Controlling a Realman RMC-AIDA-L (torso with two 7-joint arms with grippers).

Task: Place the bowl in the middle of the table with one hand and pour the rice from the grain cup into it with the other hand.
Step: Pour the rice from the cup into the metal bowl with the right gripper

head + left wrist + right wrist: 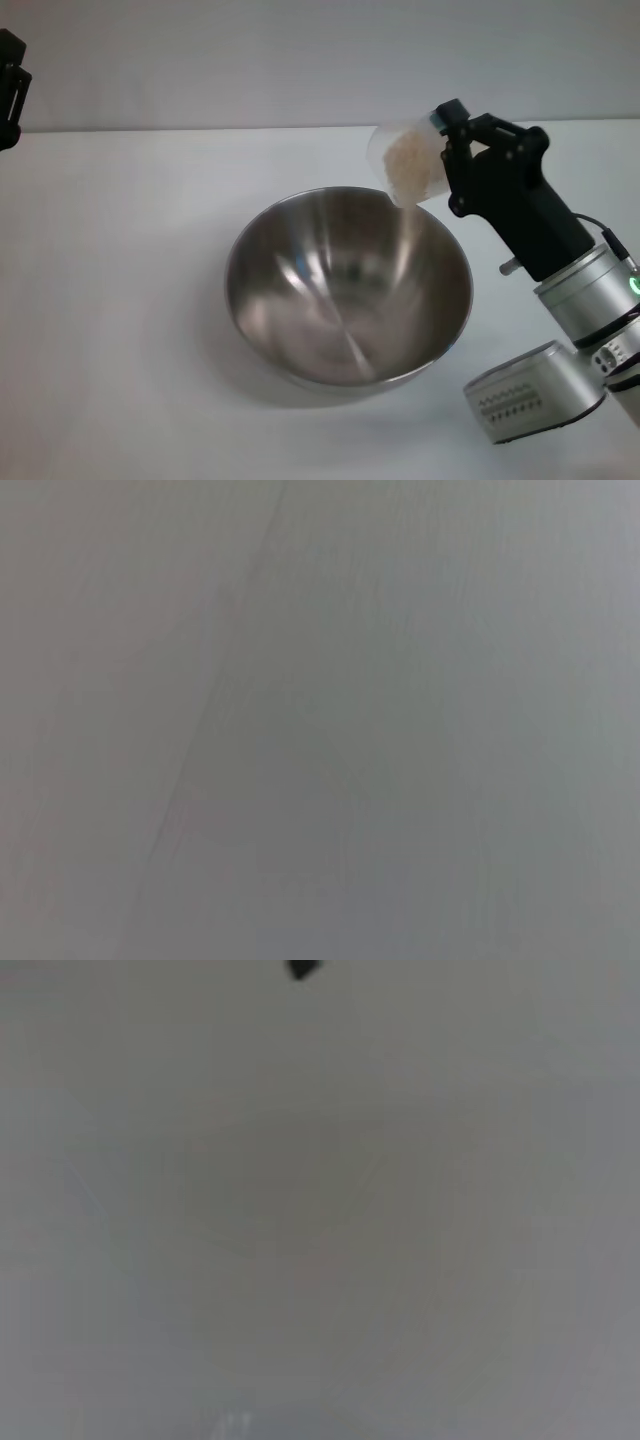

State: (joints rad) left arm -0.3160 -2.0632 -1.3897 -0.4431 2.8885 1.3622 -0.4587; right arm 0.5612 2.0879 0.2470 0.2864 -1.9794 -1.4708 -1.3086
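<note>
The large round stainless-steel bowl (349,287) sits near the middle of the plain white table (110,300), its shiny inside showing no heap of grains yet. Above its far right rim the right gripper (447,150) has its jaws clamped on the small clear plastic grain cup (408,160), tipped well over with the lip pointing down toward the bowl. The whitish-beige rice (408,165) is banked against the lowered side of the cup and a thin pale stream appears to fall from the lip into the bowl. The left gripper (10,90) is parked at the far left edge, well apart from the work; whether its jaws are apart or together I cannot tell.

The lip hangs close over the rim rather than the centre, so a faster tilt or a small outward drift could send grains onto the table. Falling rice may also bounce off the hard metal slope. The tilted cup could slip in the grip
</note>
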